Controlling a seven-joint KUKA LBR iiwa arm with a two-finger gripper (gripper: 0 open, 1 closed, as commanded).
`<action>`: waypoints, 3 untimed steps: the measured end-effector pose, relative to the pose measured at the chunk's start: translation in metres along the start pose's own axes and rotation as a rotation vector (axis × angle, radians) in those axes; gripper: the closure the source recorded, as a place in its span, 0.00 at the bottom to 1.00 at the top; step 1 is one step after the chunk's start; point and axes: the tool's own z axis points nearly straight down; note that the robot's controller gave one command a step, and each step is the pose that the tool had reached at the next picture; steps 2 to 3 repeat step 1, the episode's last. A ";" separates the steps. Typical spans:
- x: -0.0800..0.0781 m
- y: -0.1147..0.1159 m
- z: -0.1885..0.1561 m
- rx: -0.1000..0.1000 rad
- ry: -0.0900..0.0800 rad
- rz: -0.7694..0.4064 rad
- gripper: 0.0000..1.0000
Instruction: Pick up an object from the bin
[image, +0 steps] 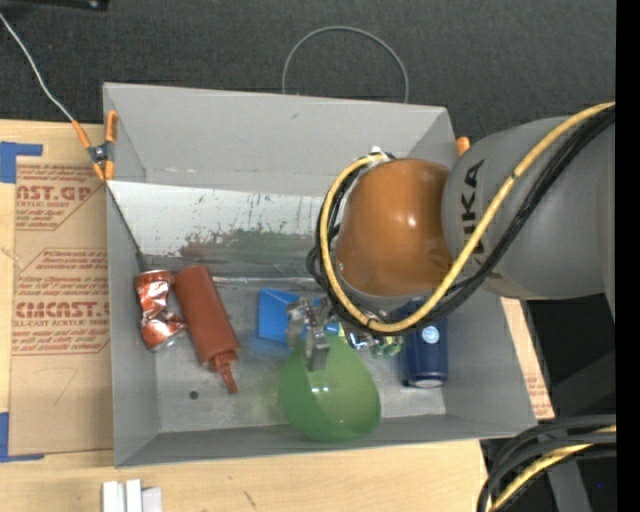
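In the camera view, at the lower middle of the grey metal bin (250, 205), the gripper (318, 358) stands over the upper left rim of a green bowl (335, 408). The bowl (round, of a pale translucent green) lies on the bin floor close to the near wall, and the gripper's metal tip overlaps its rim. Whether tip and rim touch cannot be told. Whether the gripper is spread or closed cannot be told either, since the wrist hides most of it from above. The arm enters from the right. Its orange cover (395, 225) hangs above the middle of the bin, ringed by yellow-and-black cables (328, 235).

Just left of the gripper, a blue block (272, 315) rests on the floor, near the bowl's upper left side. Farther left lies a red bottle (205, 318), its body slanting and its narrow nozzle pointing down and to the right. A crushed red-and-silver can (155, 308) lies just beside the bottle, against the left wall. To the right of the bowl, partly under the wrist, a dark blue cylinder (425, 358) lies near the right wall (a pale disc marks its upper end).
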 end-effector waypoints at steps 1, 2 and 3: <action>0.000 0.009 -0.088 -0.001 -0.001 0.029 1.00; 0.000 0.009 -0.088 -0.001 -0.001 0.029 1.00; 0.000 0.009 -0.088 -0.001 -0.001 0.029 1.00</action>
